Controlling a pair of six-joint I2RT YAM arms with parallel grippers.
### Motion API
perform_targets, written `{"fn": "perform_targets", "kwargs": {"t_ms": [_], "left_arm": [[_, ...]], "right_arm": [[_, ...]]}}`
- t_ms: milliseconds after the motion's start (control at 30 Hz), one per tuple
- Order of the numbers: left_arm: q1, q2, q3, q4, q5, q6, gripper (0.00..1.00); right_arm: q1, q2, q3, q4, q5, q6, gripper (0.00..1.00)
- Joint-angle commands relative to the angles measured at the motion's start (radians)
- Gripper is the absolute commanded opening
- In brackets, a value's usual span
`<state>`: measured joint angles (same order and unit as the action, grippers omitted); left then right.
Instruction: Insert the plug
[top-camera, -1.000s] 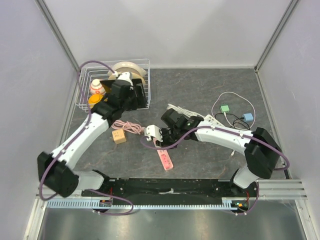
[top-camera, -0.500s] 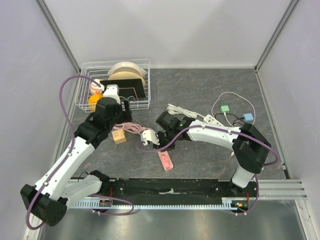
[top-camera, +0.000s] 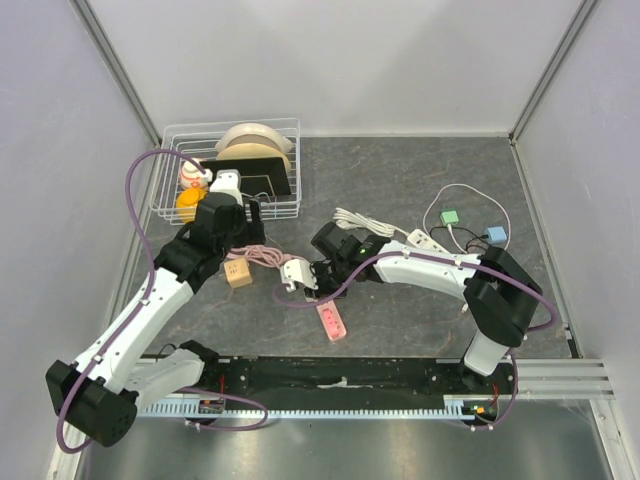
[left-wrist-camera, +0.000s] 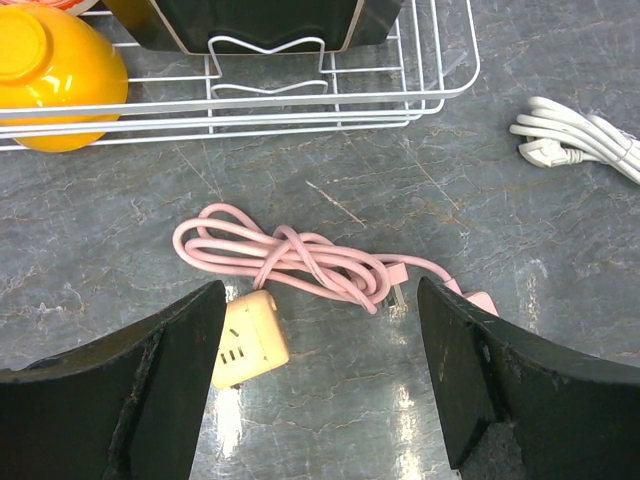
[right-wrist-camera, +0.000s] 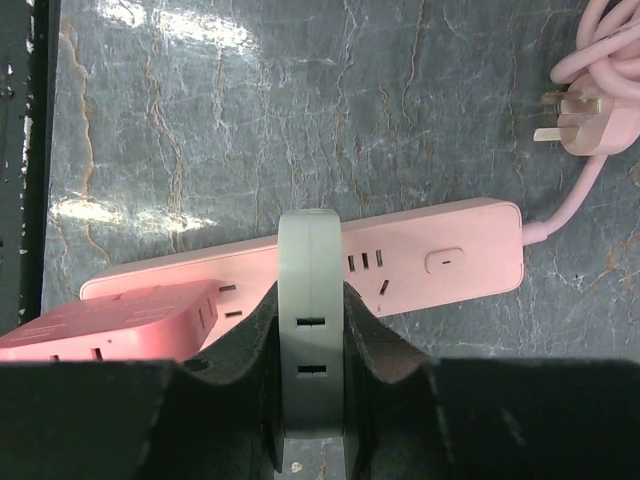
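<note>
My right gripper (right-wrist-camera: 310, 300) is shut on a white flat adapter (right-wrist-camera: 310, 340) and holds it just above the pink power strip (right-wrist-camera: 450, 262), across its middle. A pink block (right-wrist-camera: 110, 325) sits on the strip's left end. The strip's pink plug (right-wrist-camera: 578, 118) lies on the table, prongs bare. In the top view the adapter (top-camera: 297, 272) is over the strip (top-camera: 331, 320). My left gripper (left-wrist-camera: 320, 380) is open and empty above the coiled pink cable (left-wrist-camera: 290, 255), its plug (left-wrist-camera: 396, 292) and a yellow cube socket (left-wrist-camera: 248, 342).
A white wire basket (top-camera: 232, 170) with a yellow bowl (left-wrist-camera: 50, 70) and dark holders stands at the back left. A white power strip with coiled cable (top-camera: 385, 228) and green and blue adapters (top-camera: 472, 226) lie at the right.
My left arm has pulled back from the basket and now hangs over the pink cable. My right gripper has shifted a little lower with the white adapter.
</note>
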<state>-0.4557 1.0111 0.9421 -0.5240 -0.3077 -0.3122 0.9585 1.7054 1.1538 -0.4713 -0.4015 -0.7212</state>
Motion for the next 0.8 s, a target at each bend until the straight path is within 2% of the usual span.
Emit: {"fn": "perform_targets", "kwargs": {"t_ms": [0,767], "left_arm": [[0.009,0.000,-0.003,0.039,0.010,0.022,0.84],[0.048,0.006,-0.009,0.053,0.076,0.010,0.83]], "right_arm": [[0.003,-0.003,-0.012,0.025,-0.005,-0.027,0.00],[0.016,-0.027,-0.051,-0.015,0.001,-0.009,0.00]]}}
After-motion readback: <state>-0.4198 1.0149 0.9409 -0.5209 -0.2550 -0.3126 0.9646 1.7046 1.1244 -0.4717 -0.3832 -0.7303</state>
